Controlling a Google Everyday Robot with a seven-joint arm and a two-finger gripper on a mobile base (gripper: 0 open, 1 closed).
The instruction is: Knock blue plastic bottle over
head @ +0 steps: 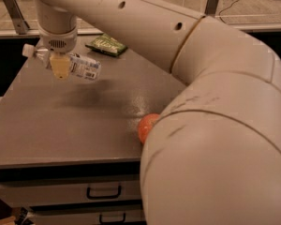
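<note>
The blue plastic bottle (82,67) is clear with a white cap at its left end and a white printed label. It lies nearly level in the air above the far left of the grey table (61,125), with its shadow on the tabletop below. My gripper (60,68) hangs down from the wrist and is shut on the bottle's middle. One yellowish finger (60,67) shows in front of the bottle.
A red apple (146,126) sits near the table's front right, half hidden by my arm's elbow. A green snack bag (106,45) lies at the back. Drawers with handles (104,191) are under the table's front edge.
</note>
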